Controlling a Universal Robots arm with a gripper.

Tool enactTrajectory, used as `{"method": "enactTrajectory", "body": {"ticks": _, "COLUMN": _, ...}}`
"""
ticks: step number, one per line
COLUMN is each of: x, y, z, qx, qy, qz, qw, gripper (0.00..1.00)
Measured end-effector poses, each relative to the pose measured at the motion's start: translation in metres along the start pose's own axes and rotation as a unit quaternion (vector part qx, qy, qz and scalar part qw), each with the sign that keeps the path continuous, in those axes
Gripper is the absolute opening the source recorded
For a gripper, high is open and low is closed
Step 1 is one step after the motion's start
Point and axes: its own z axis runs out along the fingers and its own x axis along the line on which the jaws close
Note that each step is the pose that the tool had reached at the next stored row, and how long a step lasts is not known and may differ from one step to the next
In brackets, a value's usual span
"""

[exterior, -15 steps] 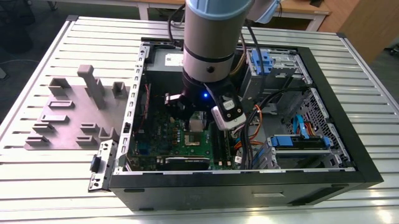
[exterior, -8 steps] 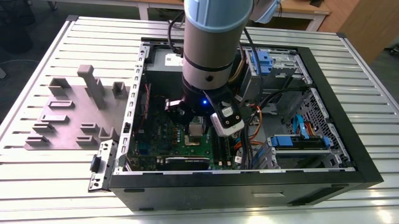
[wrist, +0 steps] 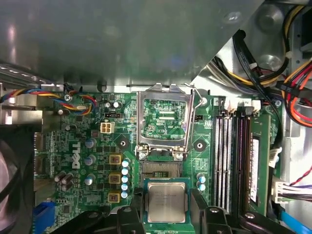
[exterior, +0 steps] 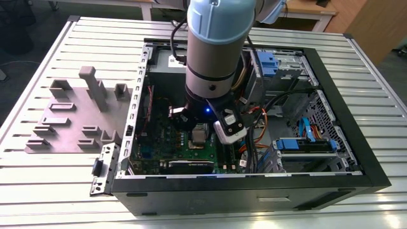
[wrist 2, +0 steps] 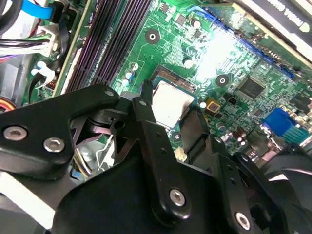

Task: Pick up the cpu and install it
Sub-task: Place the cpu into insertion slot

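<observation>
Where the exterior view looks down on the slatted metal table (exterior: 51,191), the arm (exterior: 213,57) reaches into the open computer case (exterior: 254,193), its wrist end low over the green motherboard (exterior: 171,138). A grey moulded tray (exterior: 64,126) lies on the table just beside the case, on the exterior view's left.

In the second wrist view, the gripper (wrist 2: 171,103) has its black fingers (wrist 2: 148,126) against two opposite edges of the cpu (wrist 2: 168,108), clasping the chip between them. The cpu sits close over the motherboard, near the row of dark memory slots (wrist 2: 111,44). Whether its underside touches the board cannot be told.

In the first wrist view, the cpu (wrist: 166,202) lies metal top up between the fingers, over one end of the socket (wrist: 160,169), whose gold contact field shows just past the chip's edge. The silver socket bracket (wrist: 141,122) stands swung open on the side of the socket away from the gripper, with green board visible through its window. The memory slots run alongside the socket.
</observation>
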Motion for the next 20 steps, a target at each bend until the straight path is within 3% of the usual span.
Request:
{"method": "enactTrajectory", "body": {"ticks": 16, "x": 0.0000, "y": 0.0000, "z": 0.0015, "qx": 0.0000, "qy": 0.0001, "qz": 0.000, "qw": 1.00000, "gripper": 0.47}}
{"method": "enactTrajectory", "body": {"ticks": 20, "x": 0.0000, "y": 0.0000, "z": 0.0048, "qx": 0.0001, "qy": 0.0008, "qz": 0.000, "qw": 1.00000, "gripper": 0.47}}
